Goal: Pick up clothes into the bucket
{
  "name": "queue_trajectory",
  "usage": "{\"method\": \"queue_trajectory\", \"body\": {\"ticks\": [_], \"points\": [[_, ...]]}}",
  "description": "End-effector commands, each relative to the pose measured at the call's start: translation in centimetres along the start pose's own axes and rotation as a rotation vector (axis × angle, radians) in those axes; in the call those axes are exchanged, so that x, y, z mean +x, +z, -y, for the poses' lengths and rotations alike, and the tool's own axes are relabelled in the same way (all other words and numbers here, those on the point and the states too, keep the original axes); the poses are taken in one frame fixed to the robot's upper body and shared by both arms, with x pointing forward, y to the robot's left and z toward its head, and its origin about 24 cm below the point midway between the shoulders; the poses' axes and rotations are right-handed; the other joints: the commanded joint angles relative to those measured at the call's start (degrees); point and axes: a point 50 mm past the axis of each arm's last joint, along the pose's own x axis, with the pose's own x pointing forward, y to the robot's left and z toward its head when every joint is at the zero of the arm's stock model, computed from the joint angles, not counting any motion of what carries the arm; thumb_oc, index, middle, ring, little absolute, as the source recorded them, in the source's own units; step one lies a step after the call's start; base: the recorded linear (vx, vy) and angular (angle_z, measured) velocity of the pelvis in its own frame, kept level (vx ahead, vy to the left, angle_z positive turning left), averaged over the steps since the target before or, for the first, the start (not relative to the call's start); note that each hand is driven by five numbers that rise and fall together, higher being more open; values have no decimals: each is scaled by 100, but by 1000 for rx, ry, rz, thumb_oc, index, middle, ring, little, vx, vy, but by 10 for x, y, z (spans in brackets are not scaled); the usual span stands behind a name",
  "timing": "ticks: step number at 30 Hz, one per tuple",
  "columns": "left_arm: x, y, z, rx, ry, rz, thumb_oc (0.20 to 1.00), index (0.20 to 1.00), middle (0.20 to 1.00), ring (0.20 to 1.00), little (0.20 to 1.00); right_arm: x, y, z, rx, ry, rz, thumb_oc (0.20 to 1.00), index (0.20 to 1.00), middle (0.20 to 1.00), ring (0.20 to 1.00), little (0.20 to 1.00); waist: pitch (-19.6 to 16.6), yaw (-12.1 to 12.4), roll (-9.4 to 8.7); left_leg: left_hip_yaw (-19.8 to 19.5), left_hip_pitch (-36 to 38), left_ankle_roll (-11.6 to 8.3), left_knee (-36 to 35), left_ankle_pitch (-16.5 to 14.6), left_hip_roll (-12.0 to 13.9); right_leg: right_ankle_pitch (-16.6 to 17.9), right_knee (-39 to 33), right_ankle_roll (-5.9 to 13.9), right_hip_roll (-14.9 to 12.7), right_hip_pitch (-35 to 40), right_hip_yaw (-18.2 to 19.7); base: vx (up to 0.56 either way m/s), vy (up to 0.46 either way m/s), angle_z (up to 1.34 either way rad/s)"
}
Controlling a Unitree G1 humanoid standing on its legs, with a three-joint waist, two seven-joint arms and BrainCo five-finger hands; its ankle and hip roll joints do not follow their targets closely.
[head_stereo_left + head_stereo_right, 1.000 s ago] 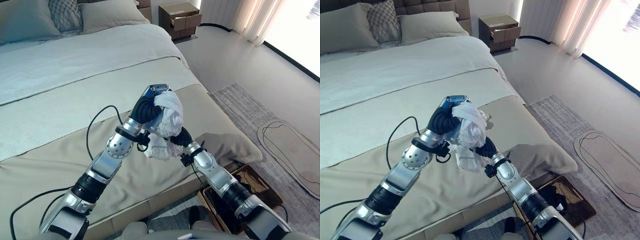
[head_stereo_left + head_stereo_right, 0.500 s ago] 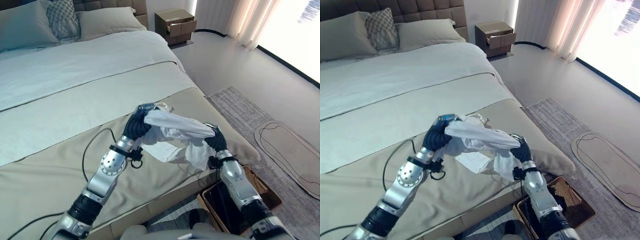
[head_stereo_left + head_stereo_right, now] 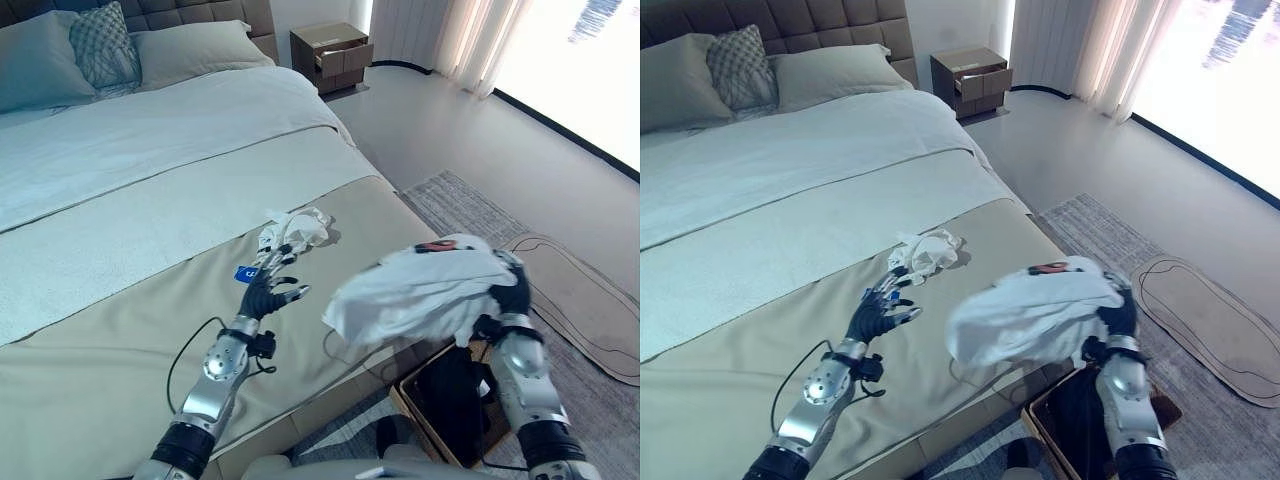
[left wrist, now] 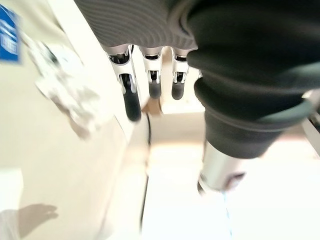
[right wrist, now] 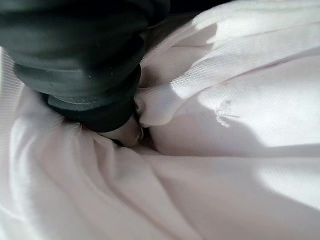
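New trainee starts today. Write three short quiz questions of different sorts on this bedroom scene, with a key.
1. True or false: the left hand holds the large white cotton garment.
2. Where does the small crumpled white cloth lie? A) beige bedspread B) grey rug C) brown woven basket
3. Fill in: the right hand carries the garment above the ____.

Key: 1 false; 2 A; 3 basket.

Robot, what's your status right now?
Left hand open over bed. Right hand clutching white cloth garment above dark woven basket. Small white crumpled cloth on beige bedspread.
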Motion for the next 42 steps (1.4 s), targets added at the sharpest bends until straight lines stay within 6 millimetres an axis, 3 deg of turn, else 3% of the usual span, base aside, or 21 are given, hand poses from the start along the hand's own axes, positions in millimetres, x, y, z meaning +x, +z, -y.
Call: {"method": "queue_trajectory", "body": {"ticks": [1, 8, 9, 10, 11, 14, 18, 20, 25, 28, 33, 42], "points": [[-1, 6, -17, -30, -2, 39, 1000, 1000, 1000, 1000, 1000, 24, 57, 26, 44, -126, 284, 200, 200, 200, 200, 200, -58, -117, -240, 247, -274, 291, 926, -815, -335, 96, 472, 345, -352, -288, -61, -76, 93, -6], [0, 10, -14, -50, -41, 54, 1000, 1000, 1000, 1000, 1000, 41, 80, 41, 5, -191, 351, 200, 200, 200, 200, 200, 151, -170, -226, 517, -261, 427, 898, -848, -467, 173, 911, 488, -522, -616, 35, -79, 94, -21], [1, 16, -17, -65, -27, 82, 1000, 1000, 1000, 1000, 1000, 46, 94, 36, -2, -183, 404, 200, 200, 200, 200, 200, 322, -9, -168, 745, -252, 433, 953, -878, -360, 128, 1293, 481, -798, -764, -511, -119, 55, -34], [1, 16, -17, -65, -27, 83, 1000, 1000, 1000, 1000, 1000, 46, 95, 36, -1, -183, 405, 200, 200, 200, 200, 200, 330, -18, -169, 741, -256, 433, 959, -875, -363, 126, 1303, 481, -804, -766, -515, -147, 28, -88], [1, 20, -21, -64, -17, 99, 1000, 1000, 1000, 1000, 1000, 50, 100, 30, 0, -175, 420, 200, 200, 200, 200, 200, 403, 74, -80, 921, -281, 413, 1025, -854, -207, 79, 1642, 391, -1149, -756, -992, -72, -32, -98], [1, 24, -26, -84, 8, 117, 1000, 1000, 1000, 1000, 1000, 50, 101, 27, -27, -148, 417, 200, 200, 200, 200, 200, 419, 33, -78, 942, -351, 348, 1167, -871, -87, 116, 1715, 333, -1277, -670, -879, -25, -72, -54], [-2, 29, -34, -124, 65, 154, 1000, 1000, 1000, 1000, 1000, 49, 102, 28, -39, -141, 420, 200, 200, 200, 200, 200, 357, 52, -244, 1108, -460, 273, 1270, -887, -82, 260, 1239, 444, -1223, -528, -1014, -12, -88, -16], [-2, 37, -40, -148, 112, 210, 1000, 1000, 1000, 1000, 1000, 47, 100, 30, -41, -139, 415, 200, 200, 200, 200, 200, 418, 34, -336, 1124, -676, 194, 1439, -852, 31, 119, 997, 447, -1055, -517, -999, -59, -152, -29], [0, 45, -43, -187, 184, 270, 1000, 1000, 1000, 1000, 1000, 45, 95, 35, -54, -169, 401, 200, 200, 200, 200, 200, 538, -33, -333, 1071, -849, 93, 1472, -768, 186, 52, 999, 379, -918, -672, -1001, -53, -135, -16], [4, 56, -39, -234, 193, 338, 1000, 1000, 1000, 1000, 1000, 48, 88, 39, -73, -219, 367, 200, 200, 200, 200, 200, 742, -68, -266, 1010, -1014, 55, 1554, -751, 265, -12, 1113, 318, -854, -906, -950, -118, -106, 3], [9, 75, -36, -314, 203, 444, 1000, 1000, 1000, 1000, 1000, 61, 83, 23, -29, -222, 329, 200, 200, 200, 200, 200, 1177, -62, -122, 1043, -1409, 53, 1802, -732, 342, -55, 1437, 242, -801, -1521, -640, -140, -45, -10], [20, 100, -24, -383, 175, 559, 1000, 1000, 1000, 1000, 1000, 87, 105, -6, -71, -172, 371, 200, 200, 200, 200, 200, 1716, 9, 156, 1003, -2429, -5, 2346, -759, 443, -222, 2234, 146, -875, -2657, -440, -122, -41, -2]]}}
